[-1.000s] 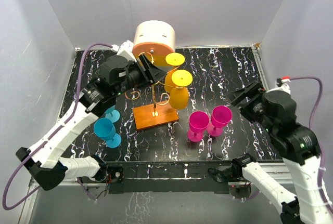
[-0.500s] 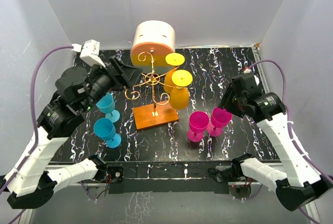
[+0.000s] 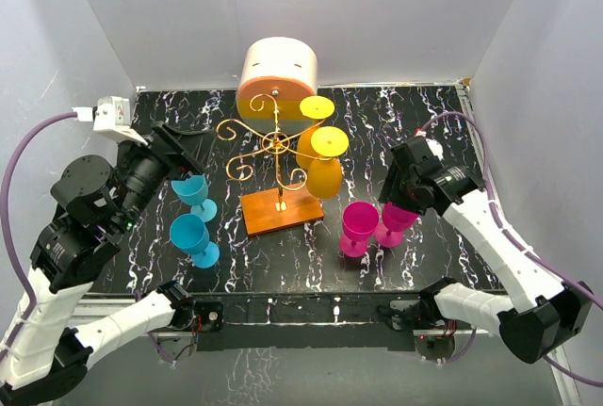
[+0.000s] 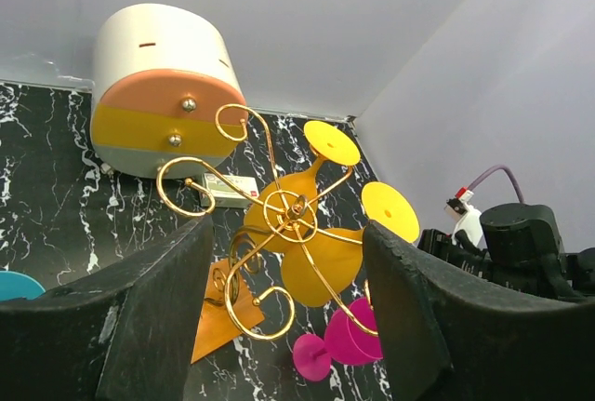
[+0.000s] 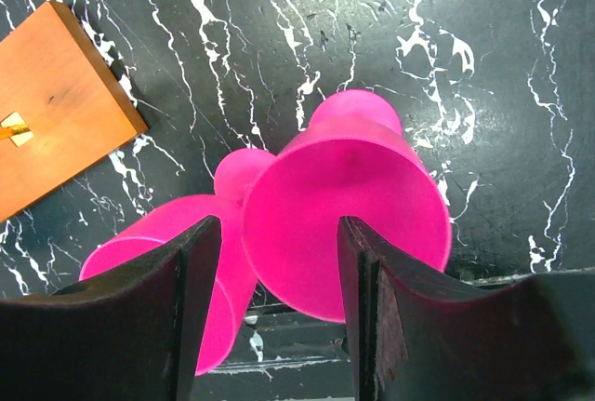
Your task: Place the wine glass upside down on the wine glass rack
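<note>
Black marbled worktop [image 3: 433,133], white walls on three sides. From the near right corner the right arm reaches in, elbow high. The right tool [image 5: 279,229] points down at a slant, fingers spread over the rim of a pink wine glass [image 5: 349,210]. It stands upright — mouth up, stem vertical — tight beside a second pink glass [image 3: 358,220]. Open worktop lies to its right. The left arm is lifted, the left tool [image 4: 284,233] spread and empty, facing the rack [image 3: 275,147] at mid-worktop, where two yellow glasses [image 3: 323,175] hang upside down.
</note>
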`<action>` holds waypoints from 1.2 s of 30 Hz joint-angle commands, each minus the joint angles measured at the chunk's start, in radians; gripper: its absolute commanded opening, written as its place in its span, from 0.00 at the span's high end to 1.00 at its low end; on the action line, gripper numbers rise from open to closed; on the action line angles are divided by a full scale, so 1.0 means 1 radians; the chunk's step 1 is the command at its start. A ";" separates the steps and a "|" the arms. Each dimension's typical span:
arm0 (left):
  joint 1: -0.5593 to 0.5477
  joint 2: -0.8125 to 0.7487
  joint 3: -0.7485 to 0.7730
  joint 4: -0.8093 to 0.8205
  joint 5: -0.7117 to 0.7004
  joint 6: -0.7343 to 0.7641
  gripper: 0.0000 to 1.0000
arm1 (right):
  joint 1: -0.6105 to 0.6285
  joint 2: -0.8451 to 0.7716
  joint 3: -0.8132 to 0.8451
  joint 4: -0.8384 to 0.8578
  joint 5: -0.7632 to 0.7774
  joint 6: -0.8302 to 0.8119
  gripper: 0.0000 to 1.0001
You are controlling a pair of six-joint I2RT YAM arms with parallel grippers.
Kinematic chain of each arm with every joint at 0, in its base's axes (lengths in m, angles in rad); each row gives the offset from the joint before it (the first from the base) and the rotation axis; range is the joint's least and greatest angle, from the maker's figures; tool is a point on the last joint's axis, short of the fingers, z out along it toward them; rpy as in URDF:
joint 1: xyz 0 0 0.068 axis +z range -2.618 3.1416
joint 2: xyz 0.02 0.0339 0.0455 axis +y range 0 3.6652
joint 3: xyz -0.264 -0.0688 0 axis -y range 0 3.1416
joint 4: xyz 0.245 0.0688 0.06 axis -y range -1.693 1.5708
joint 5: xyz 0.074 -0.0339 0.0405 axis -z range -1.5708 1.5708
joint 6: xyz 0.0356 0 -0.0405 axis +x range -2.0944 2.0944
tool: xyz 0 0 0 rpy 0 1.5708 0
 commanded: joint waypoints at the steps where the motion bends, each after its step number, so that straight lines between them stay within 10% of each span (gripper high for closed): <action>1: 0.005 0.006 -0.012 0.026 -0.035 0.024 0.36 | 0.046 0.028 -0.007 0.080 0.072 0.041 0.49; 13: 0.004 0.050 0.064 0.031 -0.027 0.008 0.32 | 0.144 0.111 0.023 0.014 0.328 0.071 0.68; 20: 0.004 0.070 0.071 0.057 0.007 0.000 0.31 | 0.169 0.103 0.052 -0.040 0.359 0.079 1.00; 27: 0.004 0.081 0.080 0.065 0.047 0.001 0.29 | 0.170 0.026 0.143 -0.089 0.382 0.097 1.00; 36: 0.004 0.081 0.065 0.095 0.130 0.073 0.01 | 0.170 -0.227 0.246 0.048 0.333 0.057 1.00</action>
